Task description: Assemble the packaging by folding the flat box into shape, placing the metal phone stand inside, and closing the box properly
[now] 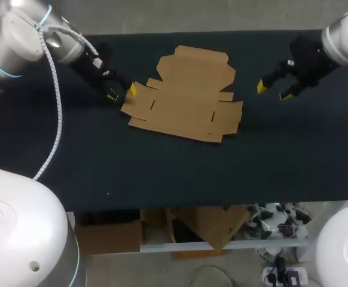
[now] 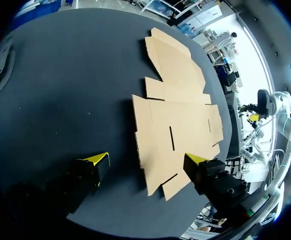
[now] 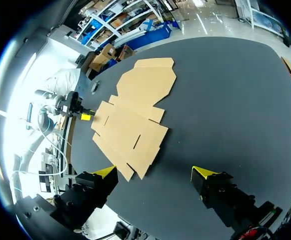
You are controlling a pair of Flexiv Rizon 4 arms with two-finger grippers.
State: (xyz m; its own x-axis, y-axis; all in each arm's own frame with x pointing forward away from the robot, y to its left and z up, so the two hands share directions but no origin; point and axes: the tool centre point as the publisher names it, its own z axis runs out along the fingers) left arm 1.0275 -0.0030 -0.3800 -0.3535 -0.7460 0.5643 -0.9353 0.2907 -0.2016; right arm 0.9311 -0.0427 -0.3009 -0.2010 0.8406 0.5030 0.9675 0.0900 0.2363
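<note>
1. The left arm (image 1: 18, 36) comes in from the head view's upper left corner, its white links angled inward, with a white coiled cable (image 1: 57, 101) hanging along it.
2. The left gripper (image 1: 121, 92) sits on a black wrist, low and pointing toward the middle. Its own wrist view shows the two yellow-tipped fingers spread wide (image 2: 146, 160).
3. The right arm (image 1: 344, 33) enters from the upper right corner and is also white, ending in a black wrist.
4. The right gripper (image 1: 274, 91) points inward and down, with its fingers likewise held well apart (image 3: 154, 172).
5. The two grippers face each other, well apart.
</note>
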